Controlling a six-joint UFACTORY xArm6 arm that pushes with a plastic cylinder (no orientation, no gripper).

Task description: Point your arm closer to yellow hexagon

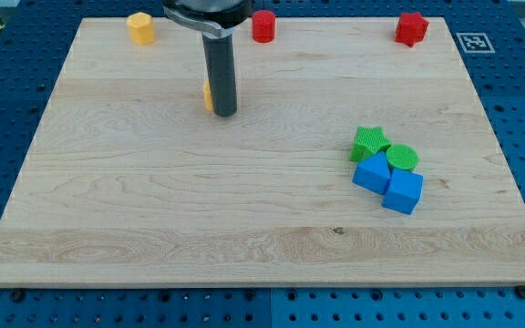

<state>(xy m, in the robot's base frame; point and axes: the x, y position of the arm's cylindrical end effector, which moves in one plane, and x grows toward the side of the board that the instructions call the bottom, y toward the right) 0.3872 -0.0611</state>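
A yellow hexagon block [140, 27] sits at the view's top left, near the board's top edge. My dark rod comes down from the top centre, and my tip [225, 114] rests on the board below and to the right of the hexagon, well apart from it. A small yellow block [207, 95] is mostly hidden behind the rod, just left of it; its shape cannot be made out.
A red cylinder [262, 25] and a red block [411, 28] stand along the top edge. At the right, a green star [369, 142], a green cylinder [403, 158] and two blue blocks [371, 173] [403, 192] sit clustered together on the wooden board [153, 228].
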